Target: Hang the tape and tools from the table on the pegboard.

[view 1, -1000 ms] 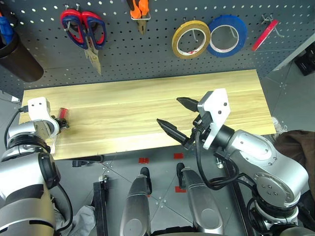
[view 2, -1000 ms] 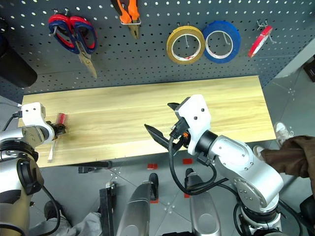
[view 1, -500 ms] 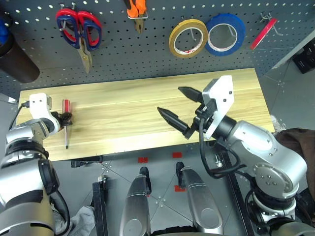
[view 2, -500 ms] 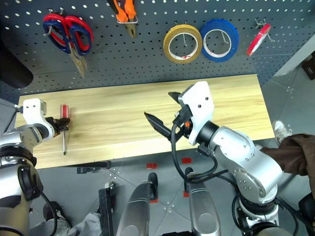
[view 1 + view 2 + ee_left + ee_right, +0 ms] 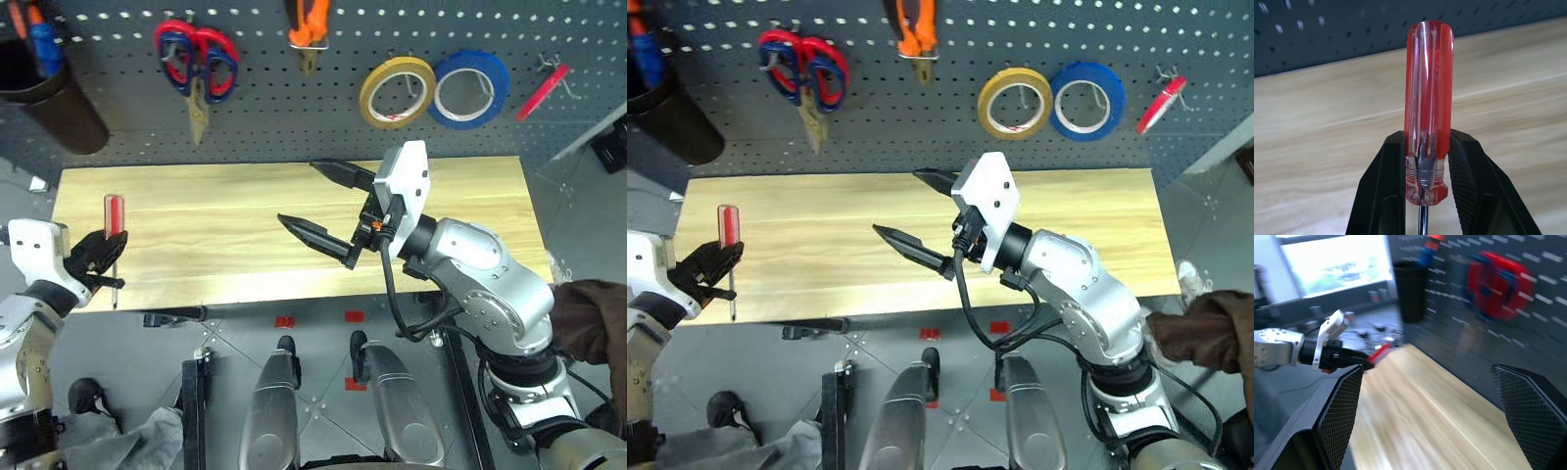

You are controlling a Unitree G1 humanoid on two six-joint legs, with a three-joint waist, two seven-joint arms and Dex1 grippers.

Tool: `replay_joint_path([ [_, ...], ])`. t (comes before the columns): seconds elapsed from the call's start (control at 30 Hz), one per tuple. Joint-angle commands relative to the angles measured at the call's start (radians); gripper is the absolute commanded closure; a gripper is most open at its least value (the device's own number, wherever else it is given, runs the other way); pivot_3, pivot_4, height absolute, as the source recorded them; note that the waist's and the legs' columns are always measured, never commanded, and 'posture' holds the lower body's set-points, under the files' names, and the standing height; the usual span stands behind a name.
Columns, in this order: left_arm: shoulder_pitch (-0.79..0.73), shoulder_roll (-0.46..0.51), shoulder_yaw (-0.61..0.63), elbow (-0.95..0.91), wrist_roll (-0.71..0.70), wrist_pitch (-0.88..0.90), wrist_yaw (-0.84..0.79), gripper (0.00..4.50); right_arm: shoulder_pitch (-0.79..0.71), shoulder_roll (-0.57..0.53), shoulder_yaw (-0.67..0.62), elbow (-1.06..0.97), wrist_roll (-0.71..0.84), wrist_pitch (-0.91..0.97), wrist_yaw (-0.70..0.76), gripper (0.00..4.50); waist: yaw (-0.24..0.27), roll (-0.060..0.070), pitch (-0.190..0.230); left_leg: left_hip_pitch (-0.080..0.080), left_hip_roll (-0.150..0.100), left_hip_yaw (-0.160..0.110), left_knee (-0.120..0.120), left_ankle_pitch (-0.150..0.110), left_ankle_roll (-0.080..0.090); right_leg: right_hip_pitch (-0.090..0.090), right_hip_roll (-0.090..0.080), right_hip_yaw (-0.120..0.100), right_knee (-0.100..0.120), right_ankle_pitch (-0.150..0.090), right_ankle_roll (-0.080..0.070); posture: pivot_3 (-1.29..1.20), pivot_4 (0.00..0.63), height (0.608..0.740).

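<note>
Light-wood worktop [image 5: 245,225]: screwdriver [image 5: 114,217], light, rigid, slick-handled, clamped at handle base in left gripper [image 5: 98,257] jaws; right gripper [image 5: 328,204] jaws wide, empty.

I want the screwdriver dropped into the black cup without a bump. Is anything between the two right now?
Nothing visible blocks the way. The left tool grips the red-handled screwdriver at the table's left end, and the black cup hangs on the pegboard above it. The right tool is open over mid-table, off to the side.
</note>
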Motion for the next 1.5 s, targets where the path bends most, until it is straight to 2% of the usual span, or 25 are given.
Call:
replay_joint_path([
  [0.03, -0.086, 0.013, 0.043, -0.138, -0.053, 0.019, 0.073, 3.60, -0.023, 0.004, 0.015, 0.025, -0.017, -0.084, 0.066, 0.00, 0.017, 0.001, -0.003, 0.001, 0.002, 0.000, 0.000, 0.002, 0.000, 0.003, 0.000, -0.004, -0.001, 0.001, -0.001, 0.09, 0.328, 0.740],
  [0.07, -0.129, 0.011, 0.040, -0.144, -0.053, 0.012, 0.099, 3.60, -0.034, 0.010, 0.017, 0.035, -0.023, -0.101, 0.072, 0.00, 0.020, 0.003, -0.007, 0.001, 0.005, 0.001, 0.000, 0.004, -0.001, 0.006, 0.000, -0.006, -0.003, 0.002, -0.003, 0.09, 0.323, 0.740],
  [0.1, -0.179, 0.009, 0.038, -0.135, -0.050, -0.002, 0.124, 3.60, -0.048, 0.021, 0.021, 0.049, -0.035, -0.120, 0.073, 0.00, 0.025, 0.003, -0.012, 0.001, 0.013, 0.007, -0.001, 0.004, -0.003, 0.009, 0.002, -0.010, -0.011, 0.007, -0.012, 0.09, 0.312, 0.740],
  [0.13, -0.240, 0.006, 0.037, -0.111, -0.040, -0.018, 0.159, 3.60, -0.065, 0.035, 0.023, 0.062, -0.054, -0.148, 0.066, 0.00, 0.027, 0.002, -0.016, 0.000, 0.017, 0.011, -0.001, 0.006, -0.001, 0.011, 0.003, -0.014, -0.017, 0.009, -0.012, 0.09, 0.309, 0.740],
  [0.27, -0.472, 0.009, -0.004, 0.047, 0.051, -0.157, 0.238, 3.60, -0.129, 0.095, 0.031, 0.119, -0.135, -0.239, 0.023, 0.00, 0.030, 0.000, -0.023, 0.002, 0.016, 0.014, 0.000, 0.012, 0.006, 0.014, 0.003, -0.016, -0.019, 0.015, -0.005, 0.08, 0.314, 0.740],
  [0.37, -0.622, 0.002, -0.006, 0.141, 0.040, -0.214, 0.257, 3.60, -0.143, 0.118, 0.040, 0.150, -0.162, -0.265, 0.024, 0.00, 0.032, -0.002, -0.030, 0.002, 0.016, 0.016, 0.000, 0.014, 0.004, 0.014, 0.003, -0.017, -0.018, 0.020, -0.001, 0.07, 0.306, 0.740],
  [0.57, -0.900, 0.021, -0.050, 0.386, 0.046, -0.358, 0.204, 3.60, -0.164, 0.159, 0.056, 0.210, -0.206, -0.324, 0.023, 0.00, 0.033, -0.003, -0.032, 0.001, 0.014, 0.013, 0.001, 0.016, -0.001, 0.013, 0.002, -0.026, -0.014, 0.020, -0.002, 0.04, 0.295, 0.740],
  [0.73, -1.062, 0.019, -0.093, 0.610, 0.081, -0.469, 0.165, 3.60, -0.196, 0.199, 0.053, 0.247, -0.226, -0.351, 0.020, 0.00, 0.032, -0.004, -0.035, 0.001, 0.015, 0.008, 0.001, 0.020, -0.007, 0.014, 0.003, -0.031, -0.013, 0.020, -0.002, 0.03, 0.281, 0.740],
  [0.9, -1.173, 0.008, -0.134, 0.848, 0.129, -0.616, 0.116, 3.60, -0.204, 0.214, 0.048, 0.255, -0.238, -0.357, 0.013, 0.00, 0.029, -0.006, -0.045, 0.002, 0.015, 0.005, 0.001, 0.024, -0.006, 0.016, 0.004, -0.035, -0.012, 0.024, -0.007, 0.02, 0.278, 0.740],
  [1.03, -1.192, 0.003, -0.160, 0.980, 0.166, -0.694, 0.093, 3.60, -0.197, 0.211, 0.043, 0.242, -0.244, -0.346, 0.006, 0.00, 0.026, -0.007, -0.047, 0.002, 0.015, 0.004, 0.001, 0.027, -0.005, 0.016, 0.004, -0.036, -0.011, 0.026, -0.009, -0.01, 0.280, 0.740],
  [1.23, -1.143, 0.017, -0.145, 1.023, 0.153, -0.611, 0.107, 3.60, -0.188, 0.195, 0.029, 0.230, -0.254, -0.326, -0.006, 0.00, 0.014, -0.008, -0.049, 0.002, 0.016, 0.004, 0.002, 0.027, -0.005, 0.016, 0.004, -0.036, -0.010, 0.027, -0.009, -0.03, 0.282, 0.740],
  [1.3, -1.122, 0.025, -0.148, 1.011, 0.156, -0.587, 0.104, 2.86, -0.185, 0.189, 0.026, 0.228, -0.254, -0.323, -0.006, 0.00, 0.009, -0.009, -0.050, 0.002, 0.015, 0.004, 0.002, 0.028, -0.005, 0.016, 0.004, -0.036, -0.009, 0.027, -0.009, -0.02, 0.281, 0.740],
  [1.5, -1.083, 0.033, -0.138, 0.941, 0.140, -0.566, 0.091, 1.16, -0.179, 0.176, 0.024, 0.235, -0.253, -0.328, 0.002, 0.00, 0.009, -0.011, -0.052, 0.003, 0.016, 0.003, 0.004, 0.029, -0.006, 0.016, 0.004, -0.037, -0.005, 0.027, -0.009, -0.01, 0.269, 0.740],
])
